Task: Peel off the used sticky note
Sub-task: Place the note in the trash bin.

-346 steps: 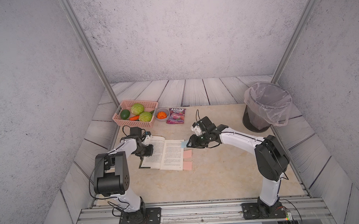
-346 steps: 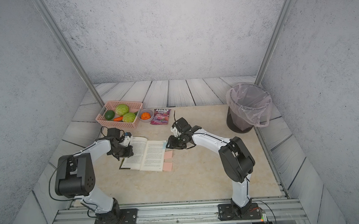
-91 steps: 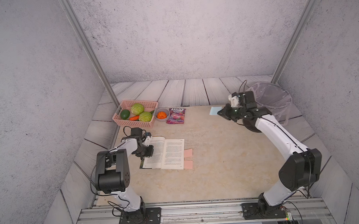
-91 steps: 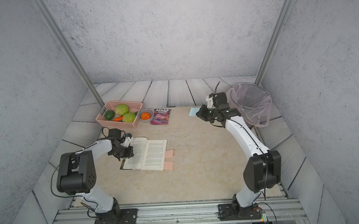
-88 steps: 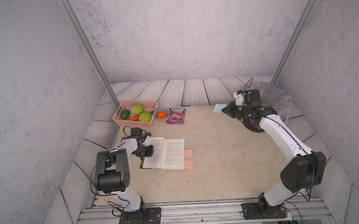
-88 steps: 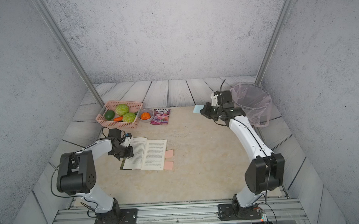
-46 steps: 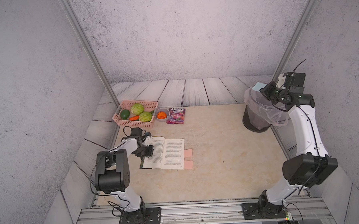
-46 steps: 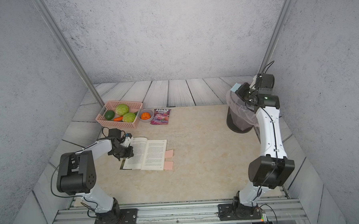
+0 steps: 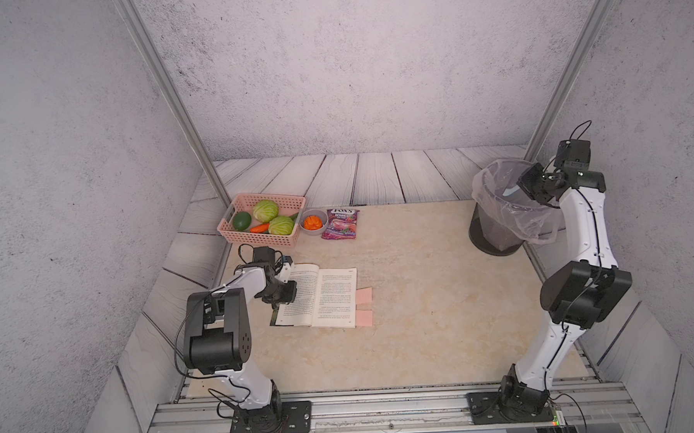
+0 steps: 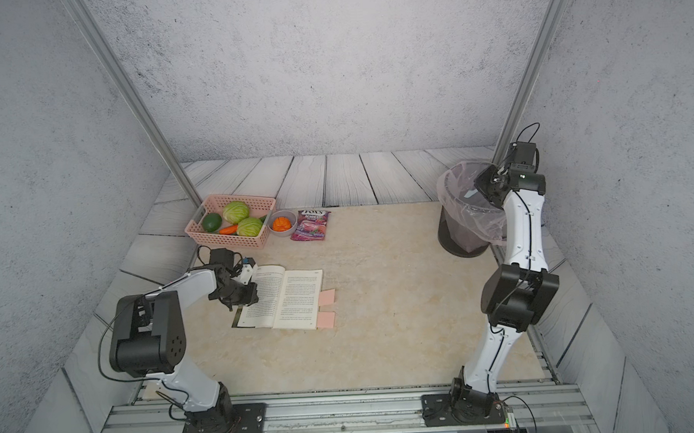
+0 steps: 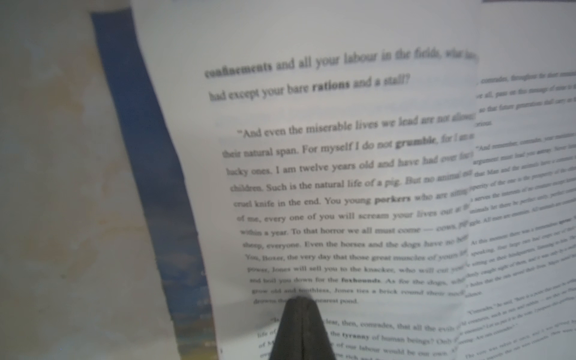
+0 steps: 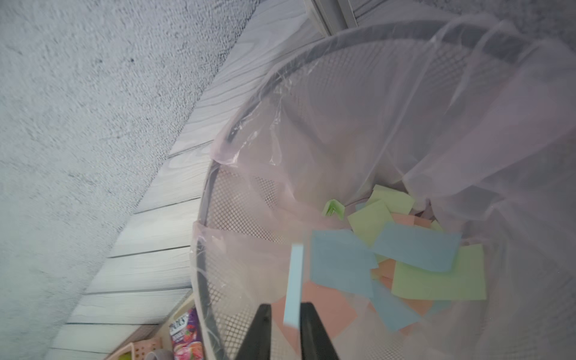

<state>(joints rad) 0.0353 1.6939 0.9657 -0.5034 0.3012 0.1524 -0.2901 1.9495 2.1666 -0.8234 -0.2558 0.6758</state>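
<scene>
Beige surface: the table point(image 9: 430, 310), a matt stone-look sheet with pale veining, flat and rectangular.
Surround: grey-white planks point(image 9: 376, 180) with a wood-grain print, laid behind the table and along both its sides.
Room: rough, plaster-like grey walls point(image 9: 331, 85) on three sides, with two slanting aluminium posts point(image 9: 163, 93) at the back corners.
Book point(image 9: 332, 294): open paperback lying flat, left of the table's middle. I see white printed pages and, in the left wrist view, a blue strip of cover.
Pink notes point(image 9: 363, 295): two paper squares sticking out past the edge of the right-hand page.
Left gripper point(image 11: 300, 307): dark fingers point(image 11: 299, 336) pressed together, tip down on the left-hand page.
Bin point(image 9: 495, 243): dark round wire mesh at the back right, lined with a thin, crinkled, translucent pinkish bag point(image 9: 537, 225).
Bin contents: flat green, blue and pink paper squares point(image 12: 436, 274), overlapping on the bottom.
Right gripper point(image 12: 285, 307): above the bin's mouth, black fingers point(image 12: 311, 327) a narrow gap apart.
Sticky note point(image 12: 293, 286): pale blue, edge-on, its lower end in that gap. I cannot tell whether either finger touches it.
Basket point(image 9: 258, 239): pink perforated plastic, rectangular, back left. It holds two ribbed green cabbages point(image 9: 265, 210), a dark avocado point(image 9: 241, 221) and a carrot point(image 9: 260, 228).
Bowl point(image 9: 314, 231): small, grey, round, just beside the basket, with something orange inside.
Pouch point(image 9: 341, 224): glossy purple sweet bag, flat, just beside the bowl.
</scene>
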